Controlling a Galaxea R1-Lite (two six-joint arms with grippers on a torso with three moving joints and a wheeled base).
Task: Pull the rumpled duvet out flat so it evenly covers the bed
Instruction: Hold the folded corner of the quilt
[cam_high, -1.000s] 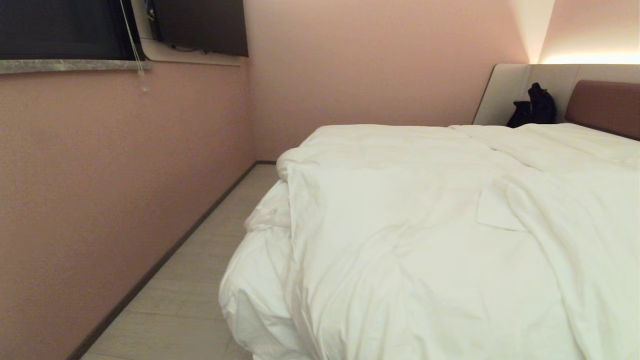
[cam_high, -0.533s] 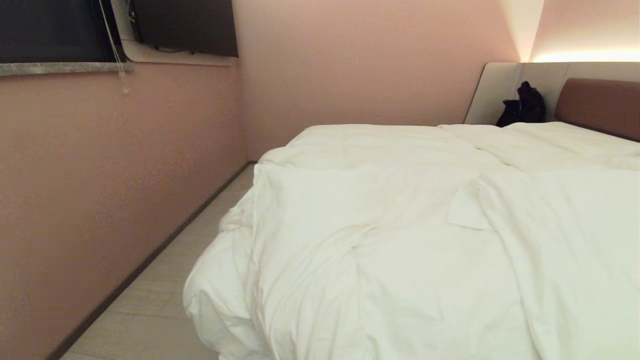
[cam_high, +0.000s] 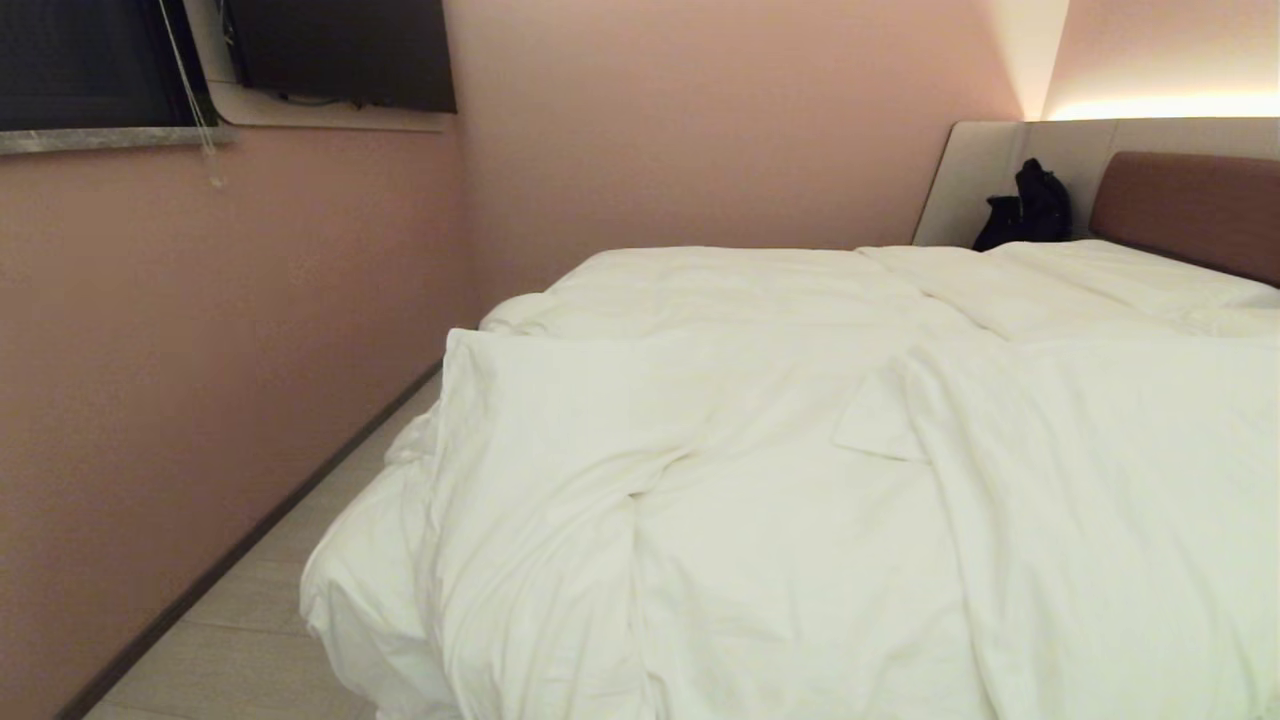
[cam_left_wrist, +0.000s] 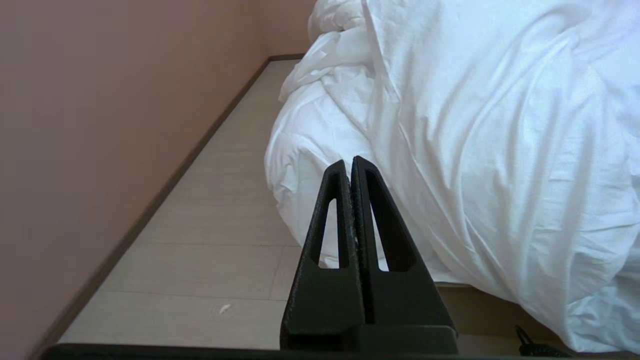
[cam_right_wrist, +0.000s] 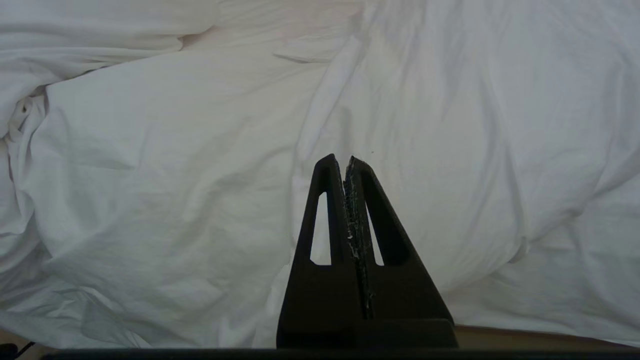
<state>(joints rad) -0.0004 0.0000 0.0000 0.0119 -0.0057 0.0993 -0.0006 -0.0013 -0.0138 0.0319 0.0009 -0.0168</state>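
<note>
We find the duvet (cam_high: 800, 480) lying rumpled across the bed (cam_high: 1180, 200), bunched toward the corner nearest the pink wall (cam_high: 230, 330) and spilling over the mattress edge almost to the floor (cam_left_wrist: 215, 220). A folded flap sits near its middle, and long creases run toward the foot. Our left gripper (cam_left_wrist: 351, 162) is pressed fully closed and holds nothing; it points at the overhanging corner, just short of the fabric. Our right gripper (cam_right_wrist: 345, 161) is likewise closed and empty, aimed at the duvet's face. We judge that both arms are parked low while we line up with the bed; no pull has begun. A black bag (cam_high: 1025, 210) rests by the headboard.
</note>
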